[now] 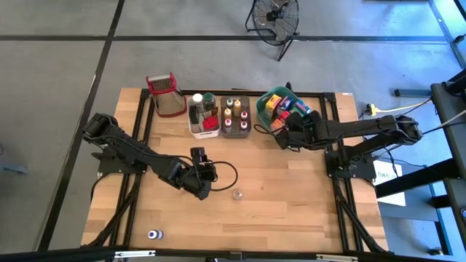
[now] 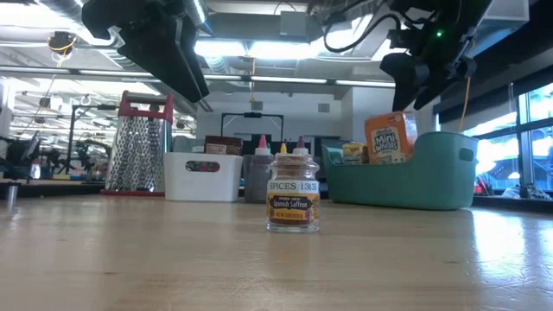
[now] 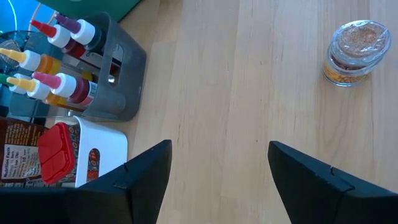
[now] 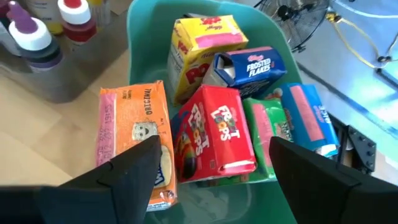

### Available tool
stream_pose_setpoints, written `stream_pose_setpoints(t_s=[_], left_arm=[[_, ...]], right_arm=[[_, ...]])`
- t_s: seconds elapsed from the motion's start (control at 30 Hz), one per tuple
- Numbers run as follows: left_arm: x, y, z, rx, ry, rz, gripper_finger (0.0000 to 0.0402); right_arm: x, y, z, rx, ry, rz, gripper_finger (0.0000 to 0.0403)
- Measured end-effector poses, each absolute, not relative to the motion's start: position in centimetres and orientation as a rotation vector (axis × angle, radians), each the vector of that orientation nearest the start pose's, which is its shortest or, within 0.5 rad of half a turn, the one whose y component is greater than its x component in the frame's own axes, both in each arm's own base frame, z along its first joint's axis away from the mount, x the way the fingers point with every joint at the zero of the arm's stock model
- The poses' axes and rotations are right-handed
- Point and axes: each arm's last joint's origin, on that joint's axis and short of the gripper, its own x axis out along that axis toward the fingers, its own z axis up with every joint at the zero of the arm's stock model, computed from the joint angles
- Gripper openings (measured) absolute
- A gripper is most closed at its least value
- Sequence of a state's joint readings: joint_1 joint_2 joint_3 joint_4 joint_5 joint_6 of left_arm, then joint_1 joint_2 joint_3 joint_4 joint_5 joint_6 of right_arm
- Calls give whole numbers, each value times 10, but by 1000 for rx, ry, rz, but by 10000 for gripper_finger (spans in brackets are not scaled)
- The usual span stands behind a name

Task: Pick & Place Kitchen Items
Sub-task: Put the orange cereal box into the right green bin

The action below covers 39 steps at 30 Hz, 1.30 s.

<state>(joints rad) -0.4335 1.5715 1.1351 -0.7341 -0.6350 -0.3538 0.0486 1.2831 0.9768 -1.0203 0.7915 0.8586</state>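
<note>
Left gripper [image 1: 206,191] hangs above bare table near mid-front, fingers spread wide, nothing between them. Just beyond it, a small spice jar [image 1: 237,193] stands upright on the wood, apart from the fingers; label reads "Spanish Saffron" in the low view.

Right gripper [image 1: 279,135] sits over the near end of the teal bin [image 1: 274,97], fingers likewise spread and empty. Below it in the bin: an orange box [image 4: 132,138], a red Froot Loops box [image 4: 214,134], a blue Frosted Flakes box [image 4: 249,65], a yellow box [image 4: 202,43].

Squeeze bottles fill the grey bin [image 1: 236,132]; white bin [image 1: 204,131] holds more items. A small blue-capped item [image 1: 153,234] lies alone near the front left edge. Box grater [image 1: 166,94] stands at rear.
</note>
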Motion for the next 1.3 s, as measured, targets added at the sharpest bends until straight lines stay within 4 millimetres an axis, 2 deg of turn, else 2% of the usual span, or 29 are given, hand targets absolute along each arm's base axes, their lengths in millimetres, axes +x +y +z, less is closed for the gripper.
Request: stream_pose_setpoints(t_s=[0.7, 1.0, 1.3], left_arm=[[282, -112, 234, 272, 949, 349, 261], [282, -112, 234, 272, 949, 349, 260], [283, -109, 234, 269, 950, 359, 260]], right_arm=[[216, -10, 253, 169, 905, -1058, 305], [207, -18, 227, 133, 945, -1109, 305], [211, -18, 229, 102, 917, -1102, 305]])
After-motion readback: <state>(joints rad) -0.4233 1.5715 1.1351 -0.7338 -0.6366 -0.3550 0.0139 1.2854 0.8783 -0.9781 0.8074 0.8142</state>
